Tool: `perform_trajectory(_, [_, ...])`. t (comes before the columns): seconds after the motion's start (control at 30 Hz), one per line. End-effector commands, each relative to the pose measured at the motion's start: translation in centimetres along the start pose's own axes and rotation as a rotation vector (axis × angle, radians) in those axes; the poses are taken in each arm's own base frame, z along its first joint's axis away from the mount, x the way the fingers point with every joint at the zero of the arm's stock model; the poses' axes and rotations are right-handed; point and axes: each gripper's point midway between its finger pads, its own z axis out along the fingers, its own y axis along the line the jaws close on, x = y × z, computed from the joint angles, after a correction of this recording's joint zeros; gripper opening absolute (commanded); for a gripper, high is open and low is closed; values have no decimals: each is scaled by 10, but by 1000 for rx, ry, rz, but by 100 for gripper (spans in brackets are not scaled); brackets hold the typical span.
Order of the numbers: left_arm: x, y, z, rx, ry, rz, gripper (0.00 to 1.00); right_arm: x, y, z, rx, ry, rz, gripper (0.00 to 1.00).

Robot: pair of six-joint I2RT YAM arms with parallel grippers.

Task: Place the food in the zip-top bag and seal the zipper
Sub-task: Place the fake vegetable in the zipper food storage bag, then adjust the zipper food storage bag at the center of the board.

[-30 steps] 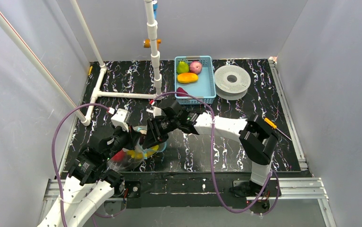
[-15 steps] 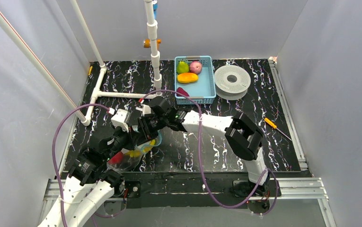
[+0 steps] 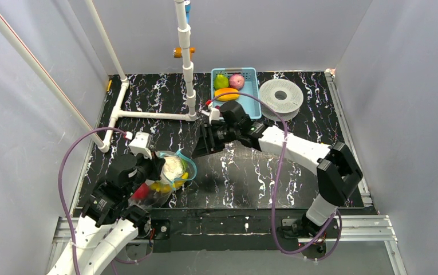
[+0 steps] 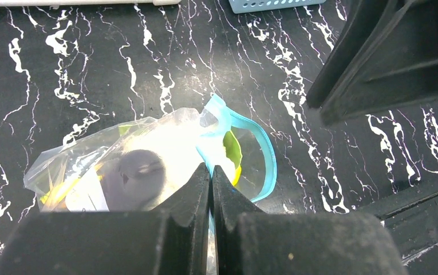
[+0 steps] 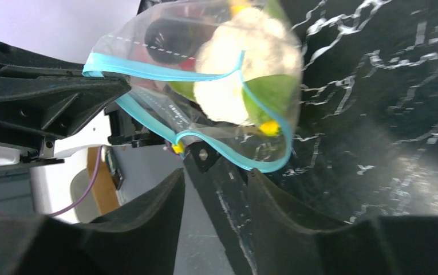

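Note:
The zip-top bag lies at the near left with its mouth open. Its pale-blue zipper curves around the opening. Inside are a white-green cauliflower, a yellow banana and a red apple. A dark eggplant shows in the left wrist view. My left gripper is shut on the left side of the zipper. My right gripper is open and empty, right of the bag's mouth and apart from it. In the right wrist view, the cauliflower sits just inside the zipper.
A light-blue basket at the back holds a green, a pink and an orange toy fruit. A white filament spool lies to its right. A white pipe frame stands at the back left.
My right gripper has pulled out of the bag's mouth, back and to the right. The cauliflower now shows in the bag. The left gripper keeps its hold on the rim.

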Motion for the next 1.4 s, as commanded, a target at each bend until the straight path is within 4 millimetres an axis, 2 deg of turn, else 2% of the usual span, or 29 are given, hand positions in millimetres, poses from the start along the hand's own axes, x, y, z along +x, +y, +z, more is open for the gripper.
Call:
perform_trajectory(0.0, [-14,5,-7,-33,-57,-10,0,0,-18,-14,63,-27,-36,57])
perform_trajectory(0.1, [-15,5,-8,-30,-65,-11,0,1,-30,-5,74,-15,7,68])
perform_trajectory(0.23, [-15,4,-9,-27,-68,-12,0,7,-44,15,76,24,73,68])
perform_trajectory(0.37, [-15,4,-9,-22,-71,-13,0,20,-49,36,63,57,94,68])
perform_trajectory(0.43, [-15,3,-9,-18,-72,-13,0,25,-48,47,47,76,104,66])
perform_trajectory(0.57, [-15,2,-8,-10,-70,-11,0,26,-34,61,-2,98,102,53])
perform_trajectory(0.63, [-16,1,-9,-9,-77,-13,0,27,-28,63,-14,102,95,42])
perform_trajectory(0.73, [-20,1,-10,-11,-96,-41,0,15,-11,55,-33,79,49,15])
perform_trajectory(0.8, [-29,-6,-16,15,-112,-98,0,2,7,36,-18,44,-21,1])
perform_trajectory(0.97, [-56,-39,-30,118,-52,-261,0,-27,70,-18,-38,-29,-179,1])
perform_trajectory(1.03, [-58,-53,-31,179,-26,-332,0,-31,90,-31,-63,-47,-209,1])
perform_trajectory(1.1, [-52,-59,-30,205,-15,-402,0,-28,102,-37,-87,-49,-225,1])
perform_trajectory(1.17, [-41,-58,-25,210,-14,-458,0,-24,103,-35,-92,-52,-236,1])
perform_trajectory(1.3, [7,-39,-4,112,43,-523,0,-9,69,-11,-42,-10,-185,1])
perform_trajectory(1.37, [22,-28,2,50,68,-532,0,-4,55,-3,-4,20,-175,1])
